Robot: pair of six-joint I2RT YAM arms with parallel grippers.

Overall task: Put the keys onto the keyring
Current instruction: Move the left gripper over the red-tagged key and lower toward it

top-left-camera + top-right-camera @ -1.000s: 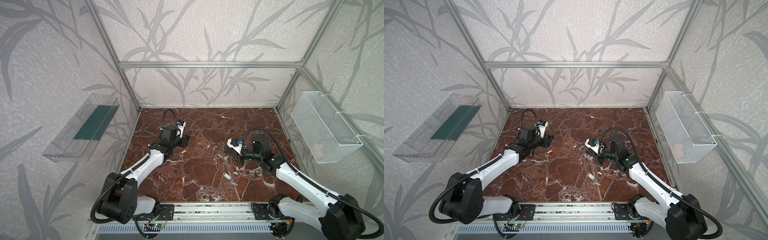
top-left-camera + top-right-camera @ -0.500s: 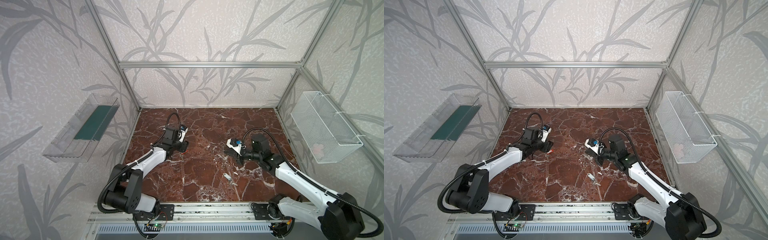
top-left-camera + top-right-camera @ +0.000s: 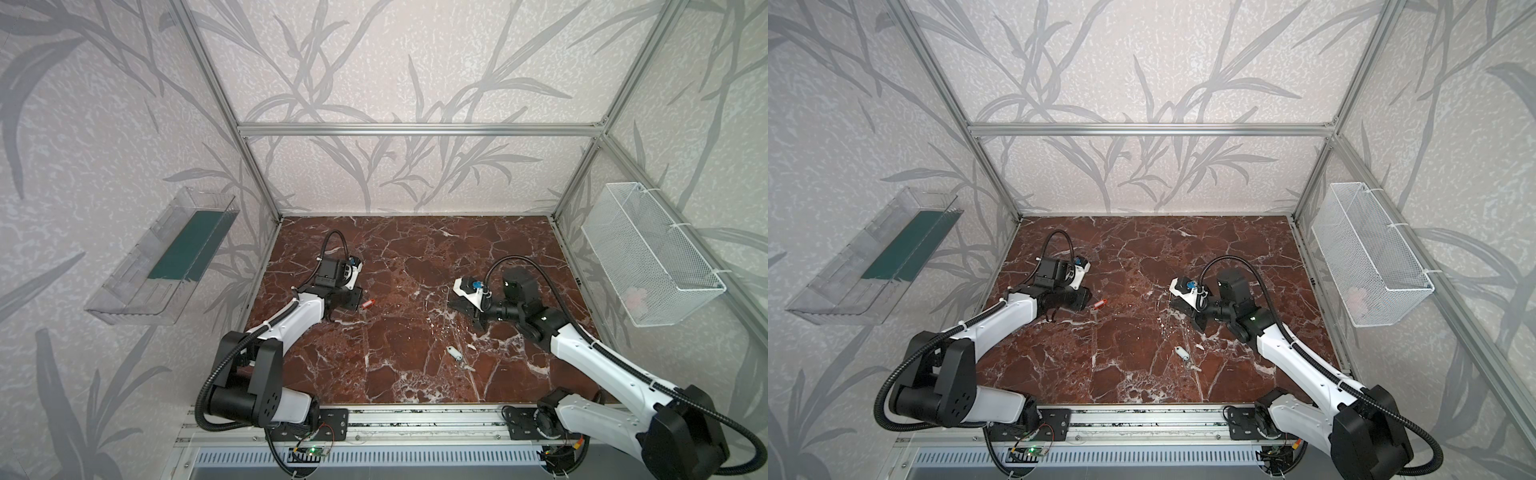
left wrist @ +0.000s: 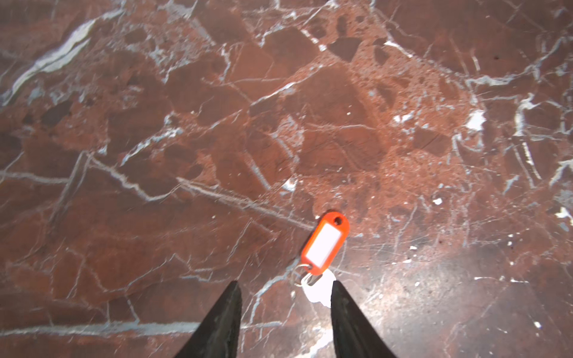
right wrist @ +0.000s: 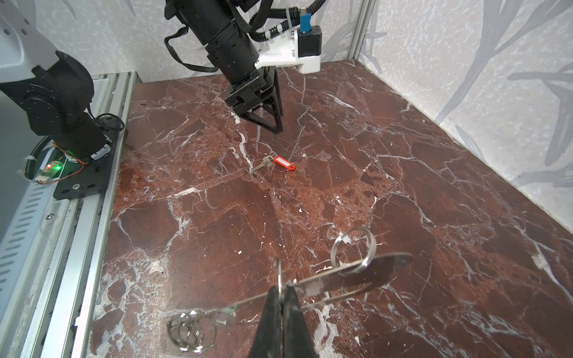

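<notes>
While two keys (image 3: pixel 368 304) (image 3: pixel 455 353) lie apart | left hand (image 4: pixel 285 283) half-open | right hand (image 5: pixel 280 289) clamps one keyring (image 5: pixel 387 262)

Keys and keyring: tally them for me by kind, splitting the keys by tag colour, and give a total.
Red-orange-tagged key: 1
White-tagged key: 1
Keyring: 1
Total: 3

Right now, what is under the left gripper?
The key with the orange tag lies flat on the marble table, its ring near the tips of the open left gripper. Glare hides its blade in the left wrist view.
</notes>
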